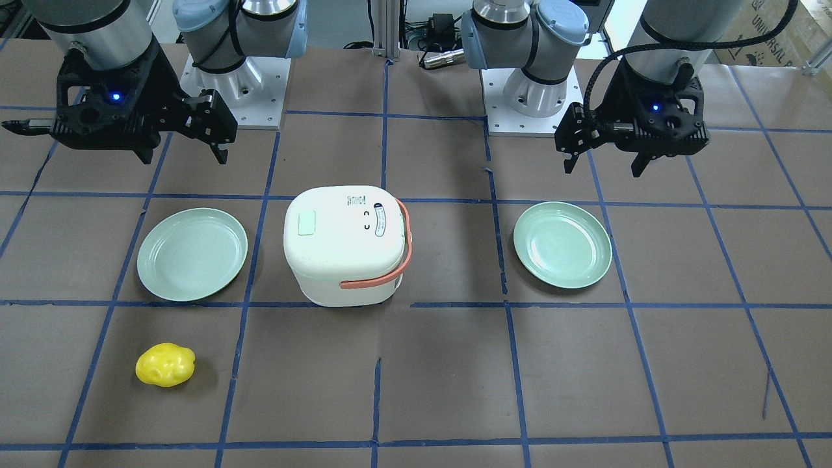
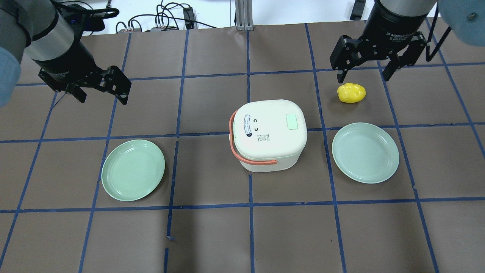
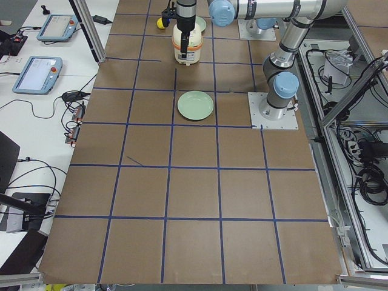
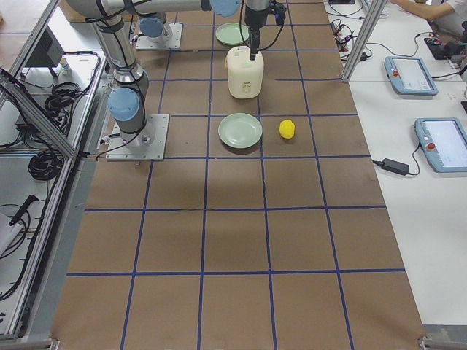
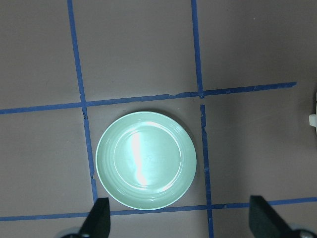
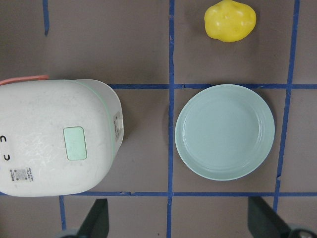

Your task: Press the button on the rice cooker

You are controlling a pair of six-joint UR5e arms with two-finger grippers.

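1. The rice cooker (image 2: 267,134) stands upright at the middle of the table (image 2: 212,235), lid closed, between two pale green plates.
2. Its button (image 6: 75,143), a pale green rectangle, sits on the lid's top towards the robot's right side. The orange handle (image 2: 232,140) lies folded down around the opposite side.
3. The left pincer (image 2: 103,99) hangs released above the table, fingers spread and holding nothing, well apart from the cooker.
4. The right pincer (image 2: 363,77) is likewise released and empty, held high and touching nothing.
5. The left plate (image 2: 132,169) lies flat and bare on the left arm's side.
6. The right plate (image 2: 365,152) lies near the cooker on the button's side.
7. A lumpy yellow object (image 2: 351,93) rests on the table beyond the right plate, apart from it.
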